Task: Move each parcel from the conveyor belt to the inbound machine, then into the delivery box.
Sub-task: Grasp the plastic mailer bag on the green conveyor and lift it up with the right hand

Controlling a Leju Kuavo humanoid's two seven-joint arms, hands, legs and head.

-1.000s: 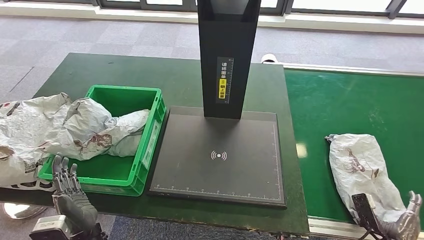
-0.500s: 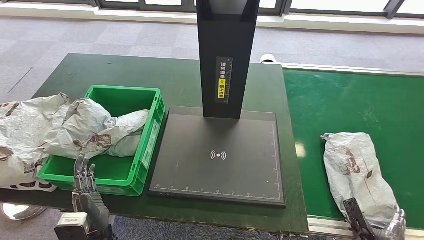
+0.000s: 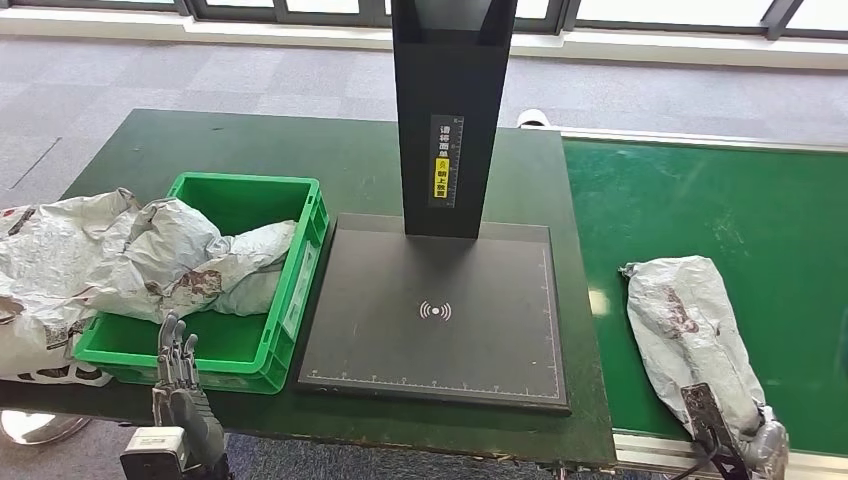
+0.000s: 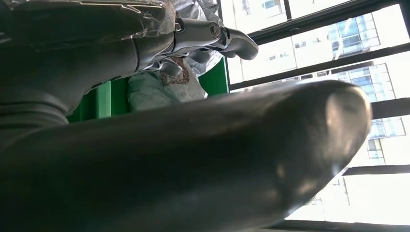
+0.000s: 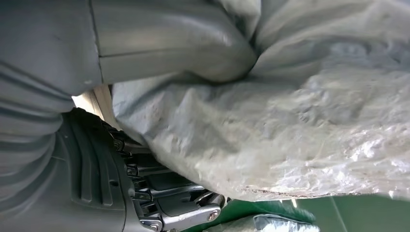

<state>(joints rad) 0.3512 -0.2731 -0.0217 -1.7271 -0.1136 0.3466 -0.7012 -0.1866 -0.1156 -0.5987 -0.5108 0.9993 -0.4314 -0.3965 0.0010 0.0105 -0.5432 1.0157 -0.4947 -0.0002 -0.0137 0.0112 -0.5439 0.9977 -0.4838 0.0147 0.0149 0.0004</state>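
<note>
Green table (image 3: 180, 150), grey carpet (image 3: 150, 70) beyond

This was a parcel-sorting station set up in an office-like hall. A green conveyor belt (image 3: 720, 200) ran beyond the right hand (image 3: 762, 448), a black scanning machine (image 3: 437, 310) with a tall post stood between the hands, and a green crate (image 3: 298, 270) of grey mail bags sat just ahead of the left hand (image 3: 180, 395). Grey carpet tiles (image 3: 250, 70) and large windows (image 4: 309, 43) lay beyond the desk (image 3: 200, 150).

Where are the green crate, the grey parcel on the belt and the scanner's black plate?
green crate (image 3: 305, 262): head view, right-hand wall.
grey parcel (image 3: 690, 325): head view, middle of bag.
scanner's black plate (image 3: 435, 345): head view, bare surface below wireless symbol.
</note>
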